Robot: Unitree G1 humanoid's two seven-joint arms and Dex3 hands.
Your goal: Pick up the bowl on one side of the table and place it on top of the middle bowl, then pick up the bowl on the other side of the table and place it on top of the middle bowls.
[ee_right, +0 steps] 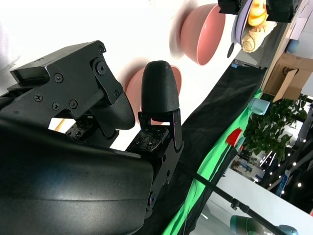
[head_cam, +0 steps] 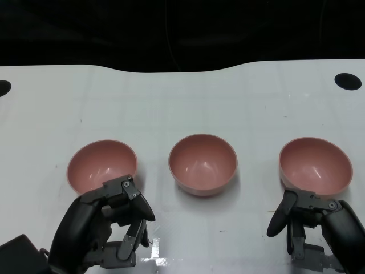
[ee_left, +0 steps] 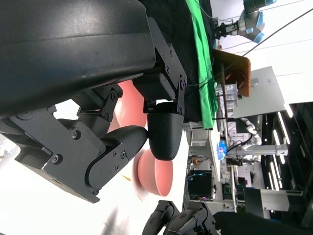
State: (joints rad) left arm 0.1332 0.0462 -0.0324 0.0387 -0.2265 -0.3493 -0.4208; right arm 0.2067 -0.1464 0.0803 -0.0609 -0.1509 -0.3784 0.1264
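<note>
**Both hands low at the near edge, three bowls untouched**

Nearest to me in the head view are my two hands. The left hand [head_cam: 108,228] sits at the near edge of the table [head_cam: 182,103], its fingers loosely curled with a gap between them and nothing inside; its fingertips are off to the near right of the left bowl [head_cam: 102,166], clear of its rim. The right hand [head_cam: 313,225] is likewise empty, fingers apart, just short of the right bowl [head_cam: 315,165].

The wrist views add what the head camera cannot. From the left wrist, I see the left hand's fingers [ee_left: 164,132] close up with a clear gap to the thumb side, pink bowl showing behind them, another pink bowl [ee_left: 154,176] farther along, and my other hand [ee_left: 178,223] dark at the frame's edge. From the right wrist, the fingers [ee_right: 159,88] stand apart from the rest of the hand, with one bowl [ee_right: 134,88] directly behind them and a further bowl [ee_right: 203,34] well beyond.

The middle bowl [head_cam: 202,164] stands upright between the two side bowls, apart from both, with nothing stacked in it. The table is white and glossy near me, with a dark round hole [head_cam: 348,81] toward its far right corner. Beyond the far edge hangs black cloth; the wrist views show green fabric [ee_left: 203,58], a potted plant [ee_right: 274,132] and cluttered lab equipment behind.
</note>
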